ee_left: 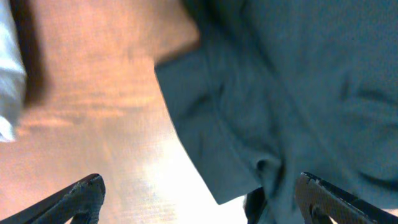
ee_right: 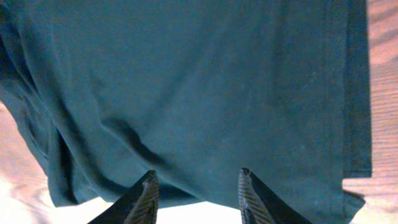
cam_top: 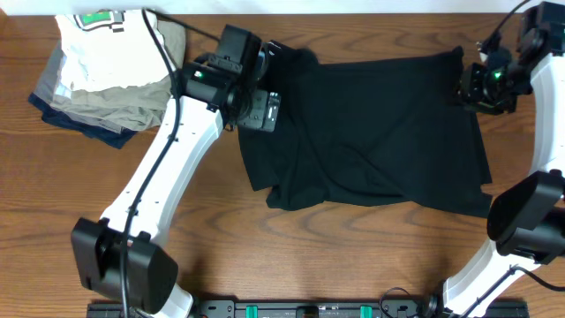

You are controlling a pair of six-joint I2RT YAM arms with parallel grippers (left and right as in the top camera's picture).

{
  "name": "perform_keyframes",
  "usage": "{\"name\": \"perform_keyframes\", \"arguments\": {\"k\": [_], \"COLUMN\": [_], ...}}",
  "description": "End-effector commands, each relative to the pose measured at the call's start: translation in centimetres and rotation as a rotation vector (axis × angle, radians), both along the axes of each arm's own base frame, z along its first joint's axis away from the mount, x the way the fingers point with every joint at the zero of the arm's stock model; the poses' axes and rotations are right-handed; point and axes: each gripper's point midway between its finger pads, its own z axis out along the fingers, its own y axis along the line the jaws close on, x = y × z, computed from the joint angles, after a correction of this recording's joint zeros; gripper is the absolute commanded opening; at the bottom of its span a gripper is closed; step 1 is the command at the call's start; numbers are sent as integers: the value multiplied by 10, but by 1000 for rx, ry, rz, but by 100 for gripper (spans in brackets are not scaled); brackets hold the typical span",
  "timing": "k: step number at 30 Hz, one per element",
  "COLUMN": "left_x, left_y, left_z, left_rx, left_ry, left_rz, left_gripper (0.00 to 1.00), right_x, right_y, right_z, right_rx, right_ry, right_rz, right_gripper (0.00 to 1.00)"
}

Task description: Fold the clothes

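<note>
The clothes, a black soft garment, lie spread over the middle and right of the wooden table, with folds along the lower left. My left gripper hovers at the garment's upper left edge. In the left wrist view it stands wide open, and a hemmed black corner lies between the fingers. My right gripper is at the garment's upper right corner. In the right wrist view its fingers stand apart over the cloth edge, clamping nothing.
A pile of folded white, khaki and navy garments sits at the table's far left corner, beside my left arm; its white edge shows in the left wrist view. Bare wood lies in front of the black garment.
</note>
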Motion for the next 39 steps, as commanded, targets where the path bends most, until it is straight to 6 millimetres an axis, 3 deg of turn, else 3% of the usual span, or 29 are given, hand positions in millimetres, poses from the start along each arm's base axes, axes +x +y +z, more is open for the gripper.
{"name": "perform_keyframes", "arguments": {"k": [1, 5, 13, 17, 20, 22, 30, 35, 39], "left_x": [-8, -18, -28, -27, -22, -22, -31, -28, -12], "left_y": [16, 26, 11, 8, 9, 9, -1, -1, 6], "left_z": [-25, -50, -83, -93, -102, -113, -163, -174, -180], "left_rx": [7, 29, -9, -9, -6, 2, -20, -15, 39], "left_ry": [72, 127, 162, 170, 173, 198, 329, 333, 267], "left_rz": [118, 125, 42, -8, -10, -9, -59, -74, -80], "left_gripper": [98, 99, 99, 85, 55, 45, 42, 35, 35], "right_x": [-8, -26, -52, -62, -67, -69, -64, -64, -64], "right_y": [9, 10, 30, 37, 40, 42, 48, 49, 49], "right_z": [-7, -23, -59, -73, -78, -79, -80, -80, -80], "right_rx": [-20, -71, -82, -81, -81, -81, -85, -82, -82], "right_ry": [44, 145, 234, 252, 267, 271, 252, 251, 252], "right_rz": [28, 6, -1, 16, 24, 29, 49, 50, 50], "right_gripper": [38, 34, 33, 31, 27, 27, 27, 27, 27]}}
